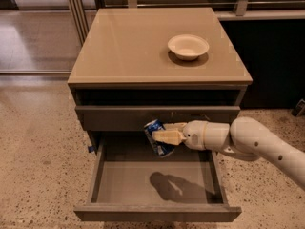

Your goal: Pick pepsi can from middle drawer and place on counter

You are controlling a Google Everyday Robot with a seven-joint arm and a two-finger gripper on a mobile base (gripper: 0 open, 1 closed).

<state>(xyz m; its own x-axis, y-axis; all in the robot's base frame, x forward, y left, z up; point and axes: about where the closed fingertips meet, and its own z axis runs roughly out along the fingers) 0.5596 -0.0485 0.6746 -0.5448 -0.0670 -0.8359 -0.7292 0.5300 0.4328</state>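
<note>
The pepsi can [157, 138] is dark blue with white markings and hangs tilted in the air above the back of the open middle drawer [157, 180]. My gripper [164, 131] reaches in from the right on a white arm and is shut on the can, its cream fingers [167, 136] clamped on the can's side. The can's shadow falls on the grey drawer floor. The glossy tan counter [128, 42] is above, at the top of the cabinet.
A cream bowl [188, 46] sits right of centre on the counter. A closed drawer front [119, 117] with pale scratch marks is right behind the can. Speckled terrazzo floor [38, 166] surrounds the cabinet. A dark wall stands to the right.
</note>
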